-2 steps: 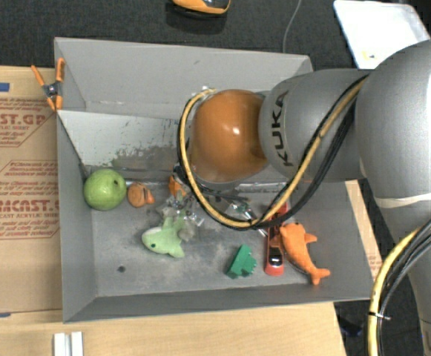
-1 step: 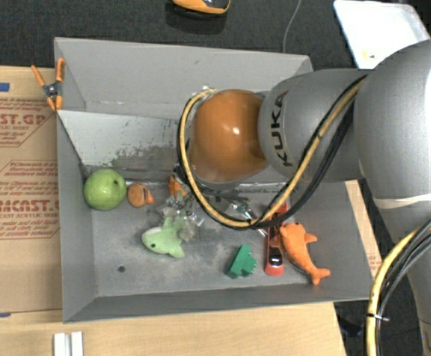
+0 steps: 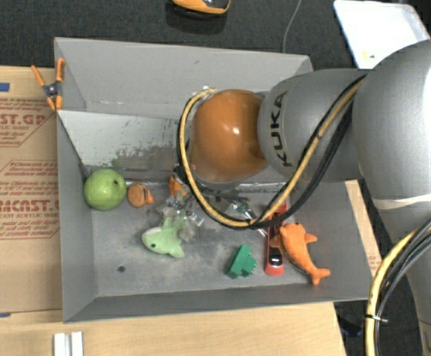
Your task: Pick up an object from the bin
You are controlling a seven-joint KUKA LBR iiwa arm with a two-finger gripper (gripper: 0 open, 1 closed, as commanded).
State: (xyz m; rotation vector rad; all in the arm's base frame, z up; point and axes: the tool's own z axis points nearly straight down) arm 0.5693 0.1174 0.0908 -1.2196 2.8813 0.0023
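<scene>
The grey metal bin [image 3: 163, 69] has sloping walls and a scuffed flat floor, which carries a handful of small things. At the floor's left, close to the left wall, sits a round green apple [image 3: 104, 190], with a small orange-brown lump [image 3: 137, 194] just beside it on its right. Nearer the middle and lower in the frame lies a pale green fish toy [image 3: 165, 241]. Towards the lower right stands a dark green tree-shaped piece [image 3: 240, 262], then a red and black piece [image 3: 274, 259] just to its right, and an orange fish toy [image 3: 303, 251] lying against that, its tail pointing to the lower right corner
</scene>
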